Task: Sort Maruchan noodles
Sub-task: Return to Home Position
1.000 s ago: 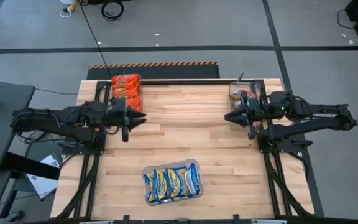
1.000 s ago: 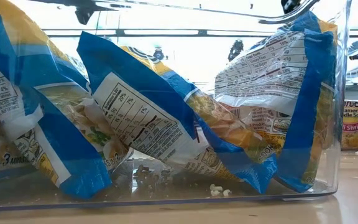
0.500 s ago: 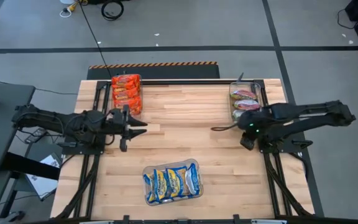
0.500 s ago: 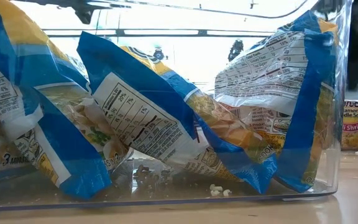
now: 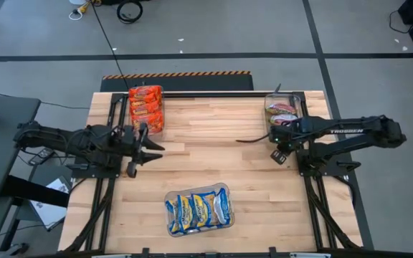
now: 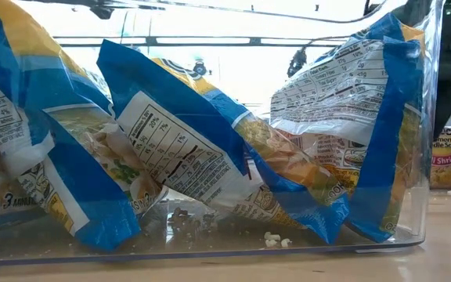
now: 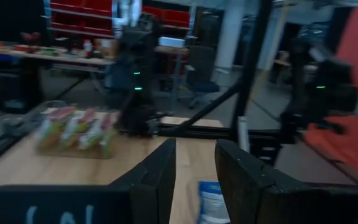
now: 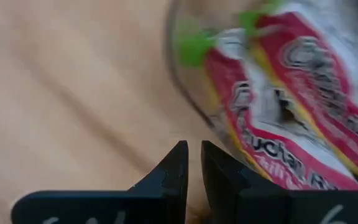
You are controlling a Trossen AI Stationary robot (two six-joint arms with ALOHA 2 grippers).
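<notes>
Maruchan noodles [image 5: 198, 211] in bins [image 5: 231, 208], outside fingers [image 8: 169, 177].

Bright, even light overhead; low view backlit.

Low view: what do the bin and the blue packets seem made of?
Bin: likely clear rigid plastic, glossy; the contents show through its wall. Blue packets: thin printed plastic film, by the look; creased and crinkled, with a slight sheen.
</notes>
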